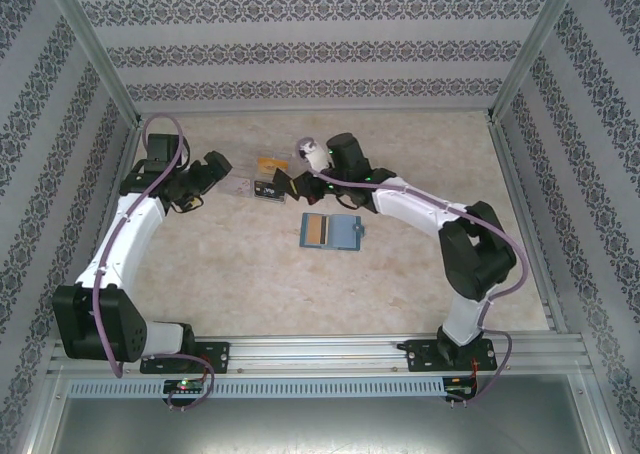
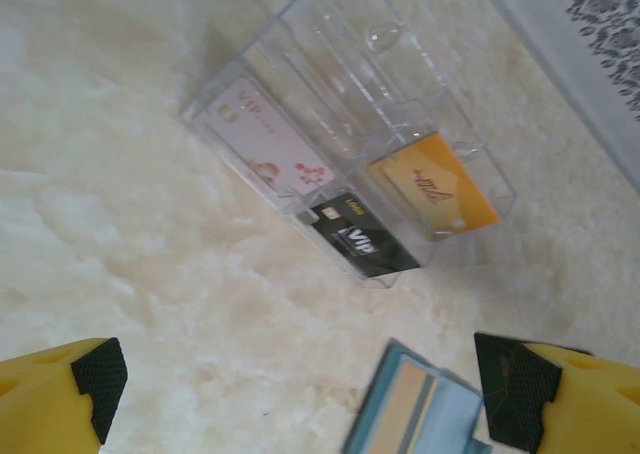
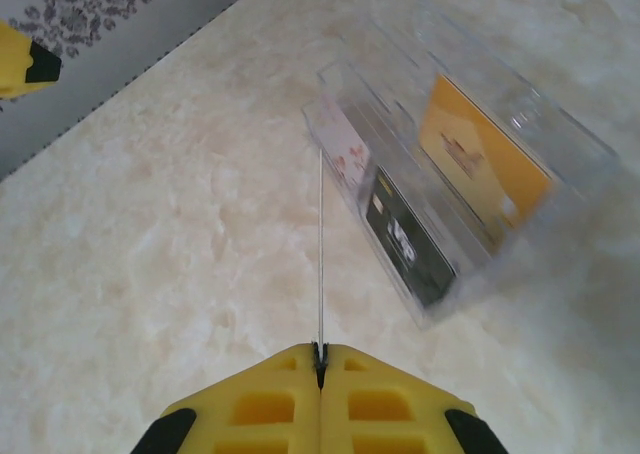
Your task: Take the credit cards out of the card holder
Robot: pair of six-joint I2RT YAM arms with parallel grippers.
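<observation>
Top view: your wallet [image 1: 330,231] lay open on the counter [image 1: 200,274], near the clear box [image 1: 258,177] between your left gripper [image 1: 218,171] and right gripper [image 1: 288,181].
Left wrist: left gripper [image 2: 305,394] spread wide. The box [image 2: 330,64] held a pink-white card [image 2: 265,144], a black card [image 2: 360,236] and an orange card [image 2: 435,184].
Right wrist: right gripper [image 3: 320,369] pressed together, pinching a thin card [image 3: 320,254] edge-on.

white arms [image 1: 120,242] with black joints [image 1: 470,259], mauve cables [image 1: 168,122], yellow fingers [image 2: 590,399] bearing black pads [image 2: 515,389].

A lab-style robot test booth: patterned wallpaper panels [image 1: 300,59] and aluminium posts [image 1: 95,54] enclose a marble-look desk [image 1: 250,284]. The left arm [image 1: 120,239] and right arm [image 1: 420,204] are bolted to a metal rail [image 1: 320,352] along the frame's bottom.
</observation>
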